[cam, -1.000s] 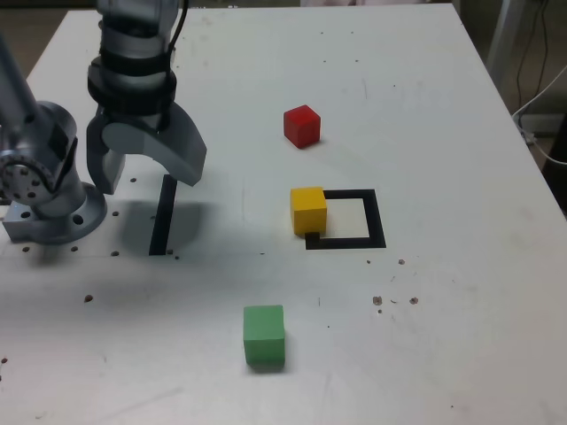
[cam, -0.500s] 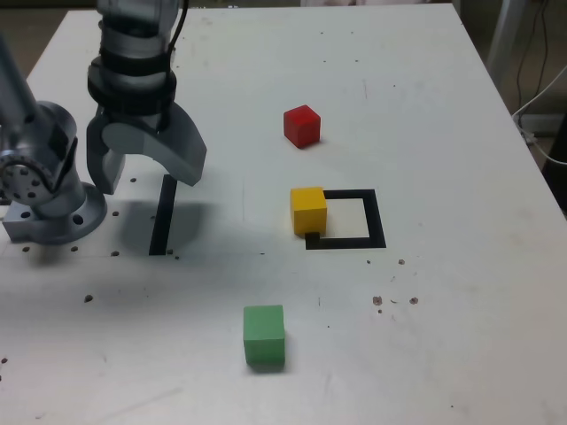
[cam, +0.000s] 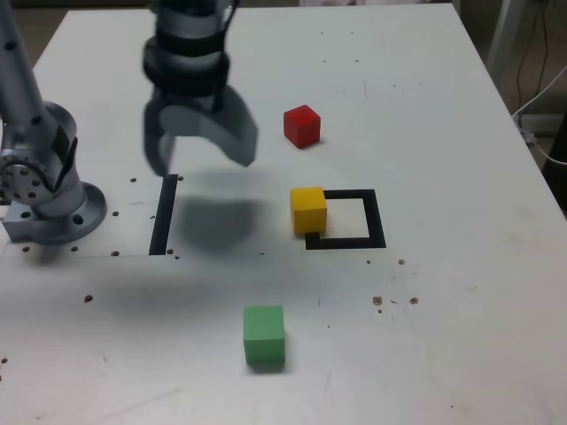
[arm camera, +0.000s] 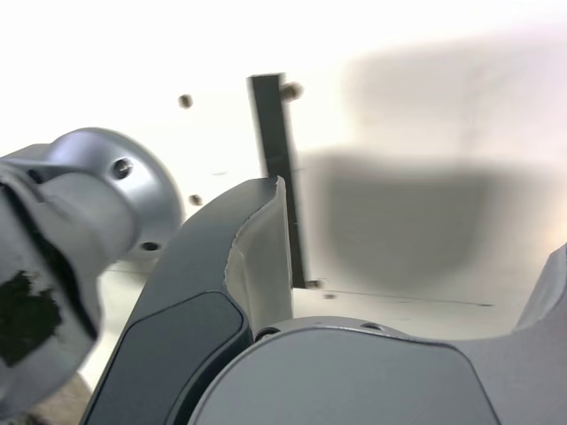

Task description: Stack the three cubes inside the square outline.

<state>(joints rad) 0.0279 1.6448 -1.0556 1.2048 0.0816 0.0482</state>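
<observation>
We're holding the gripper point(cam: 204, 159) wide apart above the tabletop point(cam: 461, 328) — the green cube point(cam: 264, 336) is sitting nearest its bottom edge.

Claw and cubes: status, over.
Claw open, empty, above table. Yellow cube on the square outline's edge; red, green outside. Nothing stacked.

Bare table point(cam: 328, 292) lies open between the yellow cube point(cam: 308, 211) and the green cube point(cam: 264, 336) for fingers

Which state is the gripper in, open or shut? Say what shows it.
Open. In the exterior view, the gripper has its jaws spread wide; the wrist view shows a broad gap with nothing between them.
</observation>
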